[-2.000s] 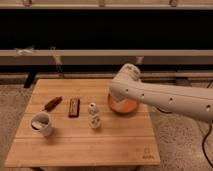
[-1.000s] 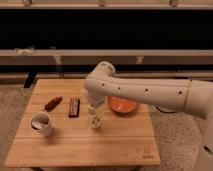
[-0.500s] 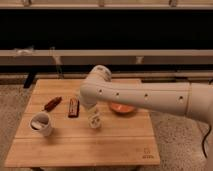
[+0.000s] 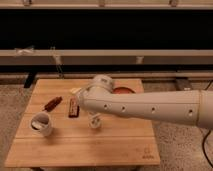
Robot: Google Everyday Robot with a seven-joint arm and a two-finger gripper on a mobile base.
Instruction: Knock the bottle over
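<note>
The bottle [image 4: 95, 121] is small and cream-white and stands near the middle of the wooden table [image 4: 80, 147]. Only its lower body shows, because my big white arm [image 4: 145, 106] crosses in front of its top. The arm reaches in from the right. Its rounded wrist sits right above the bottle. My gripper [image 4: 78, 92] is at the arm's left tip, just up and left of the bottle, mostly hidden by the wrist.
A white mug [image 4: 41, 124] stands at the left front. A dark bar [image 4: 74, 107] and a reddish-brown packet [image 4: 52, 103] lie left of the bottle. An orange bowl [image 4: 123, 90] peeks out behind the arm at the back. A dark shelf wall runs behind the table.
My arm has swung left from over the orange bowl until its wrist is over the bottle. The bottle stands in the same spot.
</note>
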